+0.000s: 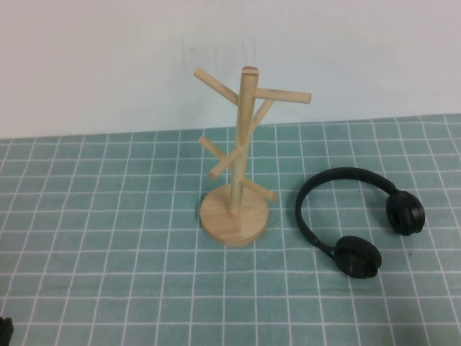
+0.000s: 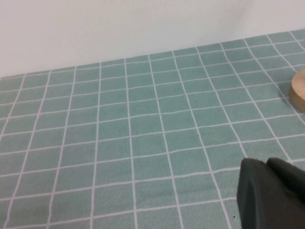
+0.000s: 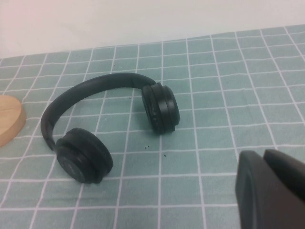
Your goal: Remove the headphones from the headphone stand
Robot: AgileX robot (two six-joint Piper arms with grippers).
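The black headphones lie flat on the green checked cloth, right of the wooden headphone stand and apart from it. The stand is upright and its pegs are bare. In the right wrist view the headphones lie ahead of my right gripper, which is shut, empty and well short of them. The stand's base edge shows to the left of them. My left gripper is shut and empty over bare cloth, with the stand's base far off at the view's edge. Only a dark corner of the left arm shows in the high view.
A white wall runs along the back of the table. The green cloth with white grid lines covers the table.
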